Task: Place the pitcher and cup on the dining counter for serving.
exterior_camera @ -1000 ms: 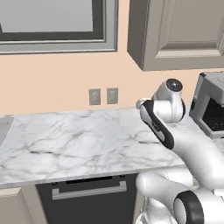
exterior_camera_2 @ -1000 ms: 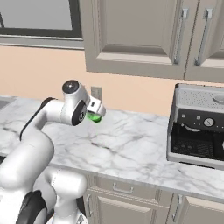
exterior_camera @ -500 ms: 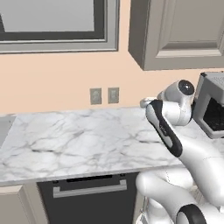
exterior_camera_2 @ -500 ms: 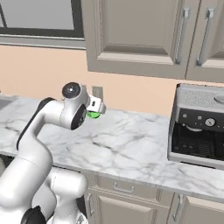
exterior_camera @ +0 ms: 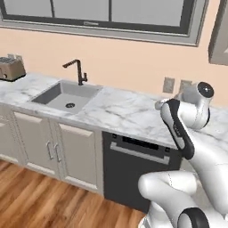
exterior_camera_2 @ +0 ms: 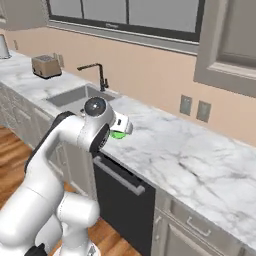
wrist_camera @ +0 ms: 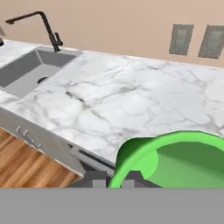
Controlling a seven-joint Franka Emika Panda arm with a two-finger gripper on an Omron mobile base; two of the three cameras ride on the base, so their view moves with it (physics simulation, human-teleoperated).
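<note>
You had the fingers (wrist_camera: 113, 183) pinched on the cup (wrist_camera: 175, 159), which sat between them above the wall tabletop (wrist_camera: 131, 100) beside the sink (wrist_camera: 26, 70); carrying step, I judged, and next you needed to reach the dining counter.
</note>
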